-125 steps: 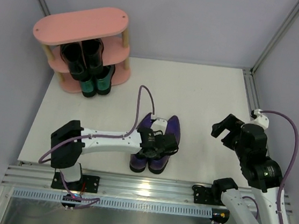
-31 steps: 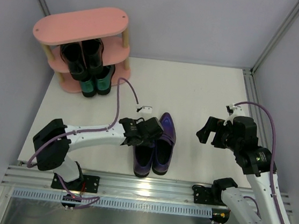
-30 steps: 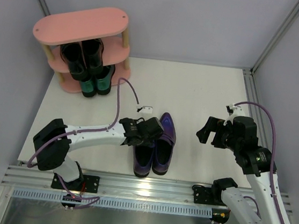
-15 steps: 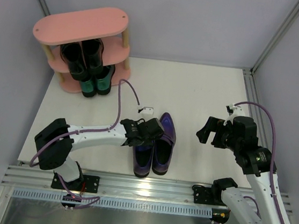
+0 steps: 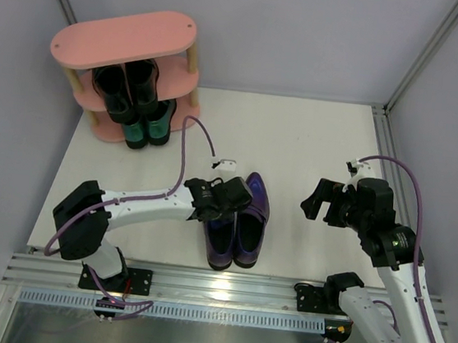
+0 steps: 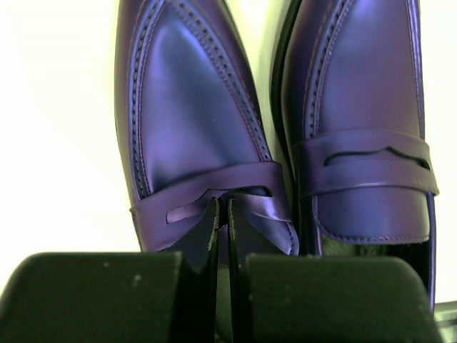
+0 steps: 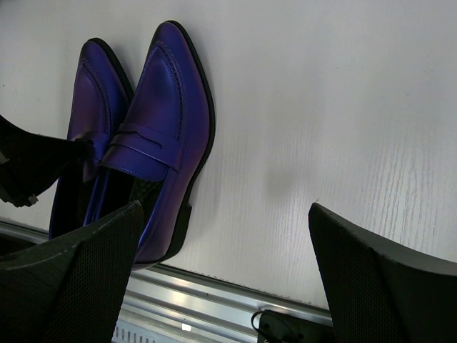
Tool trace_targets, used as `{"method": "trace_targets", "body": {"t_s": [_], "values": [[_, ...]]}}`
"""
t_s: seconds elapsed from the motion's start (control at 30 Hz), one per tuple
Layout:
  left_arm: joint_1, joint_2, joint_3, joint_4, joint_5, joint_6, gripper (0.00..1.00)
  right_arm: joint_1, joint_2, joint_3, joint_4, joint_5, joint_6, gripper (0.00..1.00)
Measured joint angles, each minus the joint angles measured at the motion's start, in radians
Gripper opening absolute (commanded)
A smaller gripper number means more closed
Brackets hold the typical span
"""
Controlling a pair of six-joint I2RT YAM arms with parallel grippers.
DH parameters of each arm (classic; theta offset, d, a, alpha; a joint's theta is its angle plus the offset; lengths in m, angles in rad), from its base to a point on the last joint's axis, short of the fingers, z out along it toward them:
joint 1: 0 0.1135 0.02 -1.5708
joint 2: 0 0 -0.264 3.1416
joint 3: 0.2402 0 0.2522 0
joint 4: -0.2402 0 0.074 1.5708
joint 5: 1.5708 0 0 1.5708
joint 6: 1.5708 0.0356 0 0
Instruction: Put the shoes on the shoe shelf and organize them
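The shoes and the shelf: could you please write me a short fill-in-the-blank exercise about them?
The shelf has ___ boards.
Under the black shoes sits the ___ pair.
The left fingers pinch a ___ shoe.
The right fingers stand wide ___.
Missing: pink; green; purple; open.

I have the left arm [image 5: 151, 204] stretched low toward the right, with the left gripper [image 6: 222, 214] pinched almost fully together. The right arm [image 5: 391, 240] is folded upright, and the right gripper [image 7: 225, 207] is spread wide, aimed left.
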Motion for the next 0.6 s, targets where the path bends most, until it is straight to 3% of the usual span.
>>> {"method": "trace_targets", "body": {"t_s": [0.53,0.6], "values": [[0.049,0.044,0.077,-0.034,0.000,0.104,0.00,0.000,0.000,0.000,0.000,0.000,0.000,0.97],[0.052,0.045,0.080,-0.035,0.006,0.109,0.05,0.000,0.000,0.000,0.000,0.000,0.000,0.97]]}}
